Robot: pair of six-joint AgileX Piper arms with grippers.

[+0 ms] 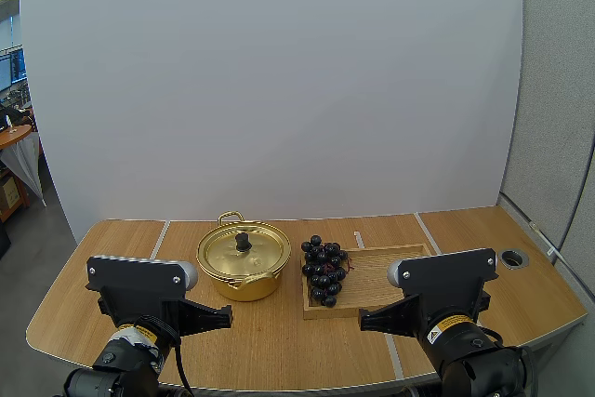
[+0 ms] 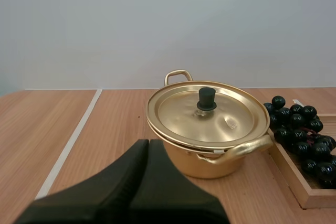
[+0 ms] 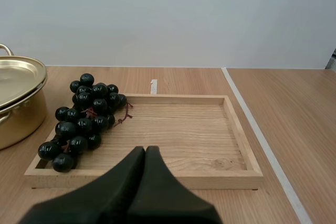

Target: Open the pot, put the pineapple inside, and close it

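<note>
Both jaws together; grape bunch [image 1: 323, 271] lengthwise front-to-back

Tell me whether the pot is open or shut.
Shut: the lid rests on the pot, its black knob upright.

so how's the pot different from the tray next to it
The pot is round, shiny gold metal; the tray is rectangular pale wood. The pot is deep and closed by its lid with a black knob; the tray is shallow and open. The tray holds grapes at its pot-side end; the pot's contents are hidden. Both rest side by side on the table.
</note>
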